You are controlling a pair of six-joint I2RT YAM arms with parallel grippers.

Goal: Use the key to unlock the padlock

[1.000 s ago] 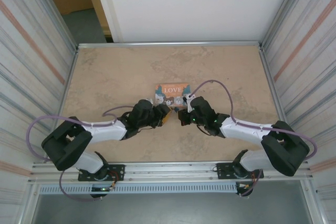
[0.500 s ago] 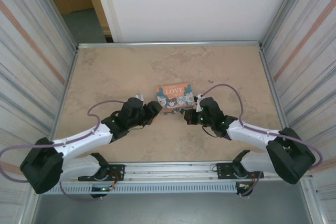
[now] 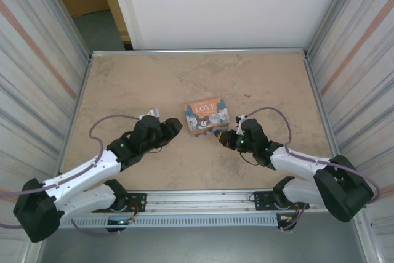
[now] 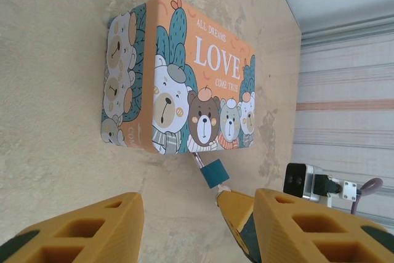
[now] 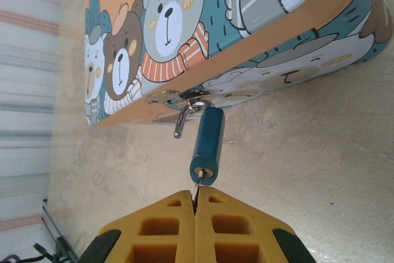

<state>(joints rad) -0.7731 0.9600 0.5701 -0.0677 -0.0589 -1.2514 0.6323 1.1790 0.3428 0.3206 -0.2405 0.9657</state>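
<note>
**Right wrist: key (image 5: 196,185) in the padlock (image 5: 207,146), pinched by the right gripper (image 5: 196,204)**

Your blue padlock hangs at the near side of the "LOVE" tin (image 4: 184,78), toward that side's right end, with its silver shackle (image 5: 184,114) hooked through the tin's metal hasp (image 5: 175,97). One leg of the shackle ends free beside the blue body instead of going into it. The keyhole face points away from the tin, toward your right gripper, and a short stretch of the key's blade shows between the keyhole and the fingertips.

Your right gripper's yellow fingers are pressed together on the key, just near and right of the padlock. Only the key joins them to the lock.

Your left gripper (image 3: 173,129) sits to the left of the tin, close to it but not touching. Its fingers are spread with nothing between them. Its wrist camera looks across at the tin's bear-printed lid and at the padlock.

The tin lies flat near the middle of the beige table (image 3: 135,90), lid up, with both arms reaching in from the near edge.
</note>
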